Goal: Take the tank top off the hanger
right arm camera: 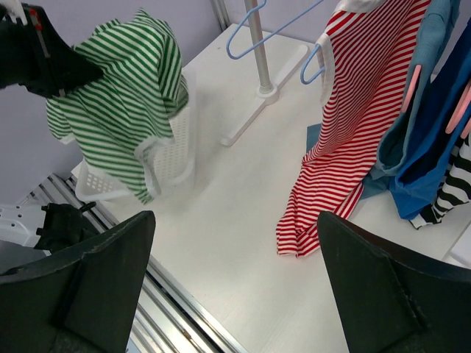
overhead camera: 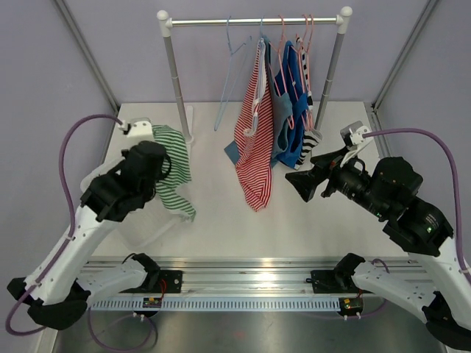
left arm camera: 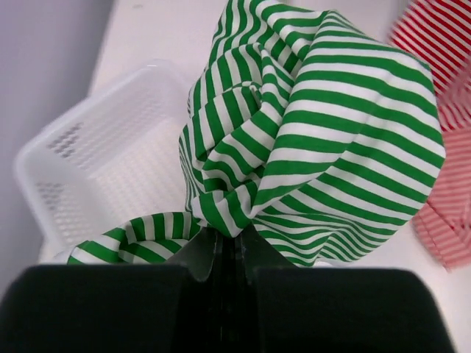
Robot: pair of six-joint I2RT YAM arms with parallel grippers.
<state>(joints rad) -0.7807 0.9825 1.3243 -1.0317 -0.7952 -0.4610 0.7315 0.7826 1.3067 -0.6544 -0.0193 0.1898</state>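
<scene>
Close to the front of the table, the left gripper is pinched tight on the green striped tank top. The top is off its hanger and hangs down over a white basket. It may touch the basket's rim, but that is hard to see. On the other side, the right gripper has its fingers spread wide and holds nothing. Farther back, a red striped top hangs from the rack, beside a bare blue hanger and some blue clothes.
</scene>
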